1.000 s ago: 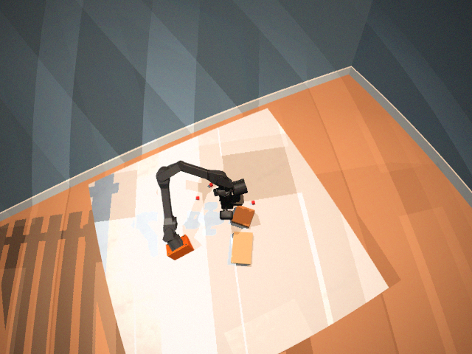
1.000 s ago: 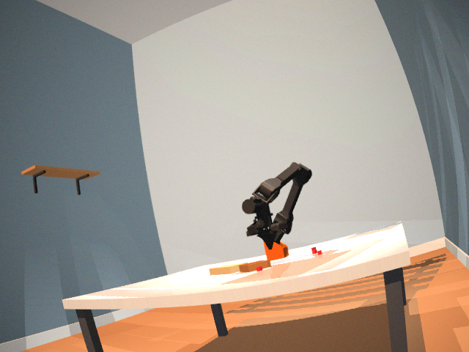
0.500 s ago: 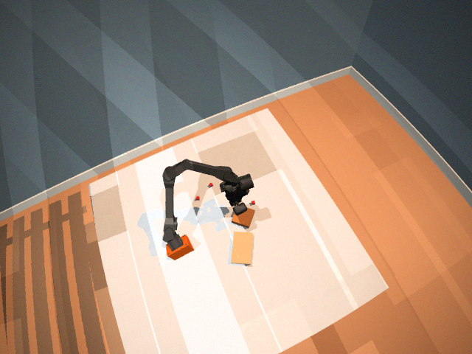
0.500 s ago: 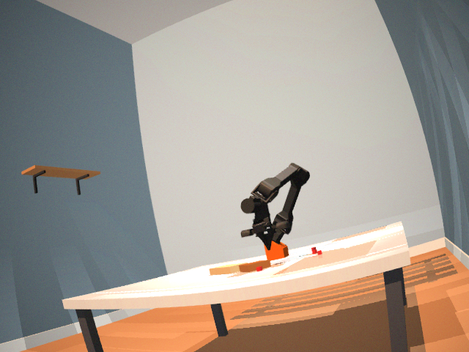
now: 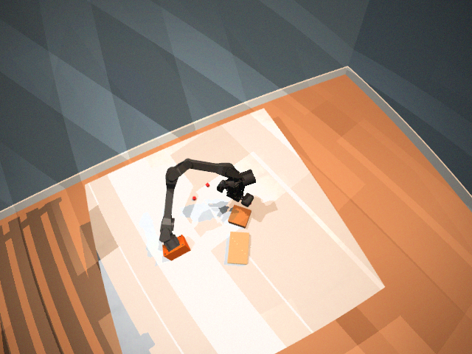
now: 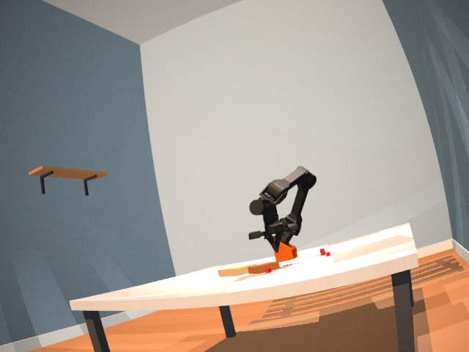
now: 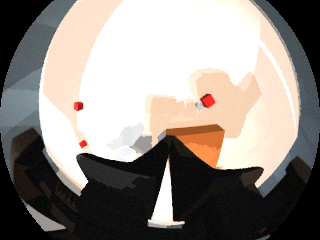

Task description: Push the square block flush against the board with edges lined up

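Note:
The square block [image 5: 240, 215] [image 6: 263, 268] [image 7: 205, 144] is orange-brown and lies flat on the table. The board [image 5: 239, 247] [image 6: 231, 270] is lighter, tan and longer, and also lies flat. In the top view a narrow gap separates them, and the block is turned slightly relative to the board. The board is not visible in the wrist view. My gripper [image 5: 239, 198] [image 6: 276, 251] [image 7: 170, 138] is shut and empty. Its tips are raised above the table near the block's side facing away from the board. In the wrist view the fingers hide part of the block.
Two small red cubes [image 5: 207, 184] [image 5: 194, 198] lie on the table [image 5: 297, 251] between the arm and the gripper. A third red cube [image 6: 268, 270] [image 7: 208, 101] lies near the block. The arm's orange base [image 5: 176, 247] [image 6: 285, 253] stands left of the board in the top view.

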{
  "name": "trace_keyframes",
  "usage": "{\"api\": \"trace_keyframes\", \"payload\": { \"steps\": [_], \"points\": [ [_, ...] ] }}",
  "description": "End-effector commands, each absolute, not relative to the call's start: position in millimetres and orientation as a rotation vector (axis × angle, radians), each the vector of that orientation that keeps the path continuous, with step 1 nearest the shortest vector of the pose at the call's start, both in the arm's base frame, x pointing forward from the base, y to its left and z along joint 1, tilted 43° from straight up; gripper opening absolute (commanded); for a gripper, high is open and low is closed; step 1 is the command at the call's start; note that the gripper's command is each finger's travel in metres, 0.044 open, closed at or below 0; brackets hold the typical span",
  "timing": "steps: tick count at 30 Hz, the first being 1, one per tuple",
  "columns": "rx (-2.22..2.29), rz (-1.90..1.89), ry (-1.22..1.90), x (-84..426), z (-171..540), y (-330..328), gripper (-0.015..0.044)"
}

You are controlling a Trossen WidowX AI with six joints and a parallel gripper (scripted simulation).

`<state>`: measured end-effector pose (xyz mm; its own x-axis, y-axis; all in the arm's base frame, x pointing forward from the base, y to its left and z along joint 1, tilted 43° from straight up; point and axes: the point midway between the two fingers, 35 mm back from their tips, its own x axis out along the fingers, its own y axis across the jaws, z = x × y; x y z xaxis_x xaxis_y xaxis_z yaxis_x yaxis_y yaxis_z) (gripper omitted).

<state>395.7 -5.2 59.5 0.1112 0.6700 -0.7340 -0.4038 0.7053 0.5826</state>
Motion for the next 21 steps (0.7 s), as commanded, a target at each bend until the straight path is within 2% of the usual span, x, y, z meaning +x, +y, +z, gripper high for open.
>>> {"api": "trace_keyframes", "payload": {
  "steps": [1, 8, 13, 21],
  "points": [
    [0.165, 0.883, 1.174, 404, 58, -2, 0.0000],
    [0.135, 0.904, 1.156, 406, 56, 0, 0.0000],
    [0.099, 0.933, 1.132, 414, 19, 36, 0.0000],
    [0.099, 0.933, 1.132, 413, 18, 35, 0.0000]
  ]
}}
